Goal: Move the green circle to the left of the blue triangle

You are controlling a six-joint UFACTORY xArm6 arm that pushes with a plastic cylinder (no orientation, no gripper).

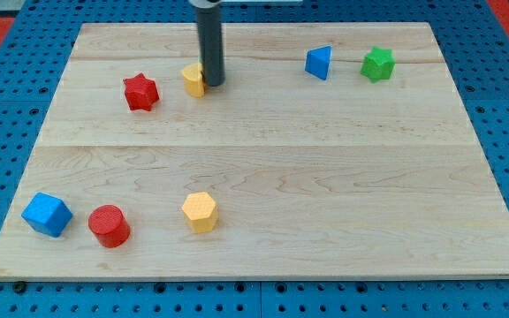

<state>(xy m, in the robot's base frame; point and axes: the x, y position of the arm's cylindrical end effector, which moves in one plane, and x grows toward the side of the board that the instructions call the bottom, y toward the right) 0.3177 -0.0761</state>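
Note:
A green block (378, 64) lies near the view's top right; I cannot make out its exact shape. The blue triangle (319, 62) lies just to its left, a small gap apart. My tip (212, 85) rests on the board at the view's upper middle, far to the left of both. It touches the right side of a yellow block (192, 79), which the rod partly hides.
A red star (140, 92) lies left of the yellow block. Along the view's bottom left are a blue cube (46, 215), a red cylinder (110, 225) and a yellow hexagon (200, 212). The wooden board (325, 194) sits on a blue perforated table.

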